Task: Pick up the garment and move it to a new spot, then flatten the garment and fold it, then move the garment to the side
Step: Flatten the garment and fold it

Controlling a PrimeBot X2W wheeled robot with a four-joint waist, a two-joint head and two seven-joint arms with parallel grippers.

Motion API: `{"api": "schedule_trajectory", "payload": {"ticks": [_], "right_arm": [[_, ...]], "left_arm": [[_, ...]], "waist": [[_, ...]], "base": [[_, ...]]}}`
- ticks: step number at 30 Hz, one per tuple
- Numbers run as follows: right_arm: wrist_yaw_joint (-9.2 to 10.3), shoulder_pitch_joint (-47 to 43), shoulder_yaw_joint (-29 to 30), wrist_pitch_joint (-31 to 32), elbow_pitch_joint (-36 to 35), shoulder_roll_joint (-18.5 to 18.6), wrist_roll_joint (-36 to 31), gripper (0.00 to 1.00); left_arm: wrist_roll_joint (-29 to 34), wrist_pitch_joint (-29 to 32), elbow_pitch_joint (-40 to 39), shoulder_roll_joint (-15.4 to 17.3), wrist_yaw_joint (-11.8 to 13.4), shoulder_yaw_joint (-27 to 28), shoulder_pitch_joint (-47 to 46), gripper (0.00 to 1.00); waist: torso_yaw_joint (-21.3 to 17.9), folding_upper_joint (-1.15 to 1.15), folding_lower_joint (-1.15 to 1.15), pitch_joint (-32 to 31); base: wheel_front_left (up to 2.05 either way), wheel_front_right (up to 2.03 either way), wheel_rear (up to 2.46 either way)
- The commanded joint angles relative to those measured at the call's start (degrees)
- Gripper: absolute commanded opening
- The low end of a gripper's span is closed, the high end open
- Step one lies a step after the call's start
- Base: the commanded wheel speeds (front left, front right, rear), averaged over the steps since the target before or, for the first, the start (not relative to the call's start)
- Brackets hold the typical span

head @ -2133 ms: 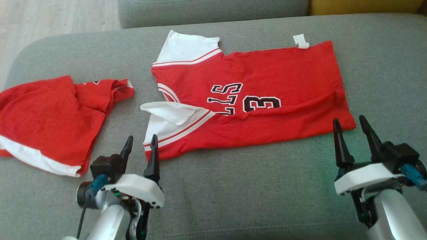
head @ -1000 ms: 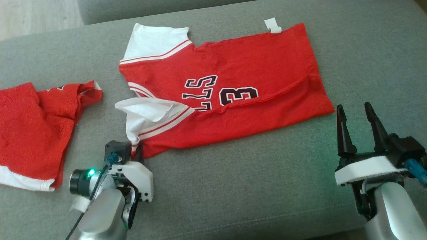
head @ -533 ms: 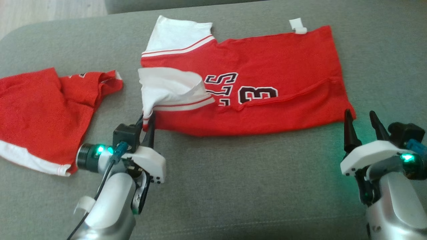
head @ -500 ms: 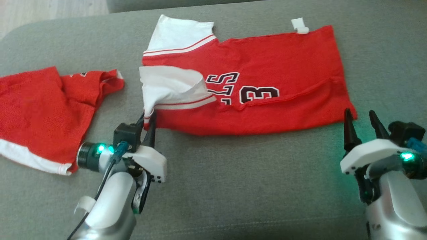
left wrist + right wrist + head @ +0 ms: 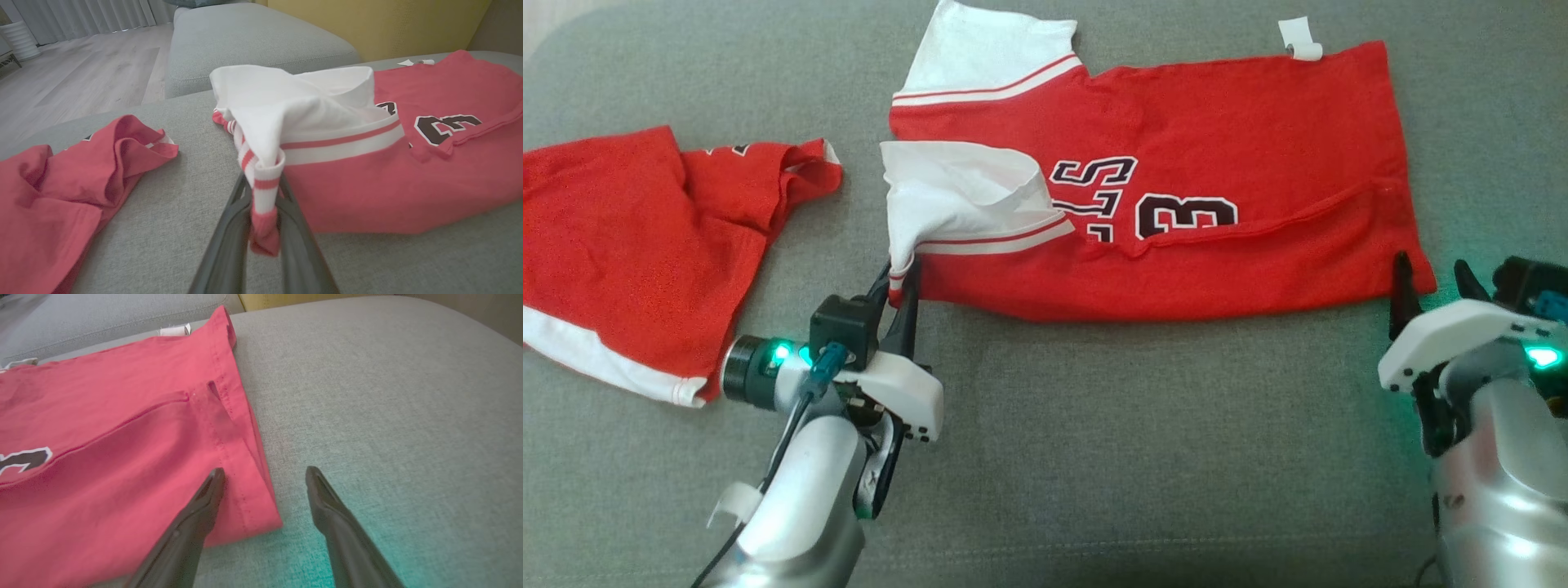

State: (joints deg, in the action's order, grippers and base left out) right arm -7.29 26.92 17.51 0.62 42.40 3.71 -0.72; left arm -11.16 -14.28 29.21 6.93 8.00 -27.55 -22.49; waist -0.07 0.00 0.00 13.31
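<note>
Where the jersey (image 5: pixel 1176 204) lies: flat on the grey cushion (image 5: pixel 1143 425)
Left gripper (image 5: pixel 900 273): low, forearm angled up, pinching the white sleeve hem (image 5: pixel 265 192), held raised
Right gripper (image 5: pixel 1431 263): jaws apart, astride the jersey's corner

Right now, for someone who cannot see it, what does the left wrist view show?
The left gripper pinches the white sleeve of a red jersey spread on a grey sofa. Another red garment lies crumpled at left.

Home — grey sofa (image 5: pixel 253 36); curtains (image 5: pixel 81 16)
</note>
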Motion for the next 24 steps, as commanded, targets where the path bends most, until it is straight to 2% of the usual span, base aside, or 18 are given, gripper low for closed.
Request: {"api": "schedule_trajectory", "payload": {"ticks": [1, 6, 7, 8, 9, 16, 24], "right_arm": [[-0.20, 2.45, -0.69, 0.27, -0.69, -0.51, -0.89, 1.00], [-0.20, 4.12, 0.66, 0.23, 2.36, -0.65, -1.39, 1.00], [-0.20, 4.37, 0.66, 0.21, 3.00, -0.68, -1.11, 0.60], [-0.20, 4.60, 0.54, 0.09, 3.53, -0.70, -0.89, 0.07], [-0.20, 4.81, 0.39, -0.12, 3.98, -0.72, -0.69, 0.00], [-0.20, 4.57, 0.36, -1.81, 6.19, -0.76, 1.44, 0.00], [-0.20, 0.79, -0.06, -2.94, 5.32, -0.16, 4.88, 0.00]], "left_arm": [[0.63, -0.71, -2.18, 0.73, -0.05, 1.43, -1.97, 0.00], [0.67, -0.72, -2.66, 0.89, 0.01, 1.52, -2.28, 0.00], [0.66, -0.72, -2.70, 0.95, 0.03, 1.57, -2.32, 0.00], [0.64, -0.72, -2.73, 1.02, 0.03, 1.62, -2.37, 0.00], [0.62, -0.72, -2.74, 1.09, 0.03, 1.67, -2.42, 0.00], [0.26, -0.72, -2.14, 1.55, 0.10, 2.13, -2.20, 0.00], [-0.74, -0.72, -1.21, 2.41, 0.24, 2.86, 0.28, 0.00]], "waist": [[0.05, 0.00, 0.00, 0.44], [-0.06, 0.00, 0.00, 1.25], [-0.13, 0.00, 0.00, 1.35], [-0.20, 0.00, 0.00, 1.44], [-0.26, 0.00, 0.00, 1.48], [-0.88, 0.00, 0.00, 0.17], [-2.14, 0.00, 0.00, -4.00]], "base": [[0.00, 0.00, 0.00], [0.00, 0.00, 0.00], [0.00, 0.00, 0.00], [0.00, 0.00, 0.00], [0.00, 0.00, 0.00], [0.00, 0.00, 0.00], [0.00, 0.00, 0.00]]}}
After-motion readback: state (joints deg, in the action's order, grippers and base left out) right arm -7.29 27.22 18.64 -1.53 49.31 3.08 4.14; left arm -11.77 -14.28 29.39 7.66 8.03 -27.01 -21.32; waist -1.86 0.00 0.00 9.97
